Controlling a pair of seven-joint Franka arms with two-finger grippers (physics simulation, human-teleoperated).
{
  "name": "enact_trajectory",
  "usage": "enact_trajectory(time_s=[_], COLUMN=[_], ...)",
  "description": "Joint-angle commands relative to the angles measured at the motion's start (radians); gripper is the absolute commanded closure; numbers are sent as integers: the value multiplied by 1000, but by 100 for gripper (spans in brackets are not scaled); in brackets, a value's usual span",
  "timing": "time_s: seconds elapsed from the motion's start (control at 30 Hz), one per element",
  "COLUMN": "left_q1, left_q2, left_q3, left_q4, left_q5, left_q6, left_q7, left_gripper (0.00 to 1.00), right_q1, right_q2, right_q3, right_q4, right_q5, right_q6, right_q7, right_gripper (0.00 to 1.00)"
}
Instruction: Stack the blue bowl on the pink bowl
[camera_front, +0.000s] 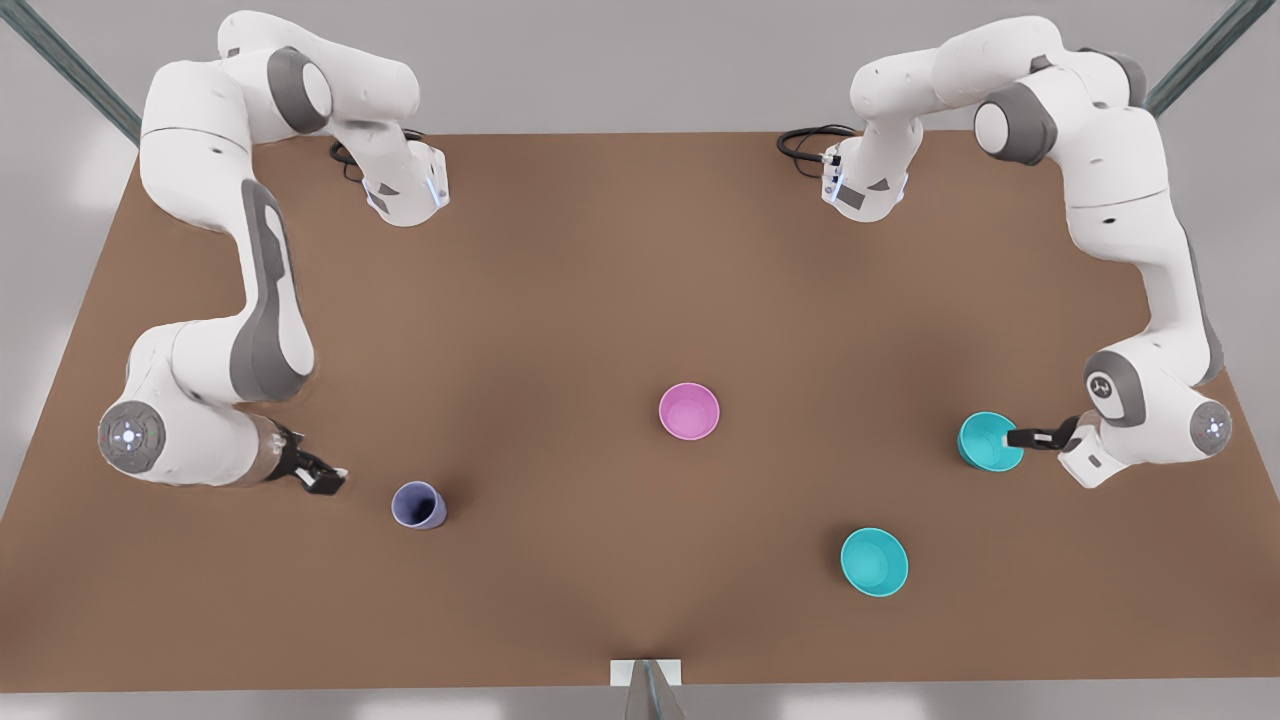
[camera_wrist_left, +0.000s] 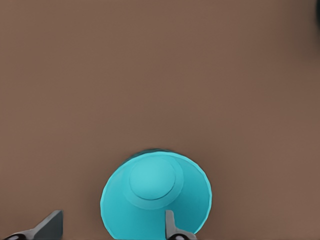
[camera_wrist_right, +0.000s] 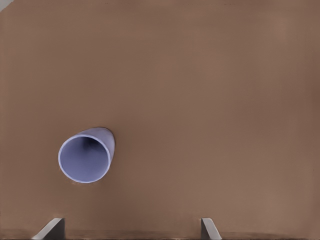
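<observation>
Straddling the blue bowl's rim with parted, unclosed fingers, the left gripper is being readied, the pink bowl is being left bare, and the right gripper is being held open and empty beside the purple cup.

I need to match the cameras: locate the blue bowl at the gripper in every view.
Front view: blue bowl at the front view's right, left gripper straddling its rim.
Left wrist view: the same bowl, one finger inside it.
Right wrist view: not in it.
Shared landmark: the brown table.

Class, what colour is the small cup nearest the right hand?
Periwinkle purple: the cup shows best in the right wrist view.
</observation>
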Motion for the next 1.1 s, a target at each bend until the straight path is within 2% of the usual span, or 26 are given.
enact_trajectory(time_s=[0.0,0.07,0.1,0.13,0.17,0.2,0.27,0.3,0.5,0.57,0.67,0.77,0.83,0.9,1.07], left_q1=[1,5,5,7,10,11,11,11,13,-22,-191,-443,-556,-639,-750], left_q2=[14,41,50,57,64,64,64,64,55,-11,-154,-212,-141,-72,26], left_q3=[0,0,0,0,0,0,-1,-1,-24,-24,-24,-47,-96,-98,-104], left_q4=[-11,-11,-11,-11,-11,-12,-12,-14,-23,-22,-22,-20,58,158,231], left_q5=[-19,-19,-19,-19,-19,-20,-20,-20,-20,-19,6,1,-15,-17,-58], left_q6=[147,167,167,167,167,167,161,155,92,22,-75,-115,-115,-124,-129], left_q7=[469,469,467,467,467,466,458,434,286,170,-169,-688,-970,-1179,-1225], left_gripper=[0,0,0,0,9,24,73,79,79,79,79,79,79,79,79], right_q1=[-2,19,29,26,16,16,32,32,32,29,29,30,35,44,53], right_q2=[-83,-217,-255,-359,-454,-451,-436,-415,-367,-364,-350,-339,-339,-339,-341], right_q3=[6,-6,-6,-4,-4,-4,-4,-4,-4,-4,-4,-3,0,2,2], right_q4=[58,64,53,-86,-212,-212,-206,-189,-191,-189,-180,-175,-175,-175,-183], right_q5=[-53,-37,-37,-36,-34,-27,-39,-36,-44,-33,-33,-34,-34,-34,-33], right_q6=[-429,-444,-360,-243,-145,-145,-149,-154,-154,-154,-156,-156,-157,-159,-160], right_q7=[-553,-562,-561,-551,-548,-548,-544,-545,-554,-556,-556,-550,-544,-542,-545], right_gripper=[0,0,0,0,0,0,0,0,0,0,0,0,0,0,0])
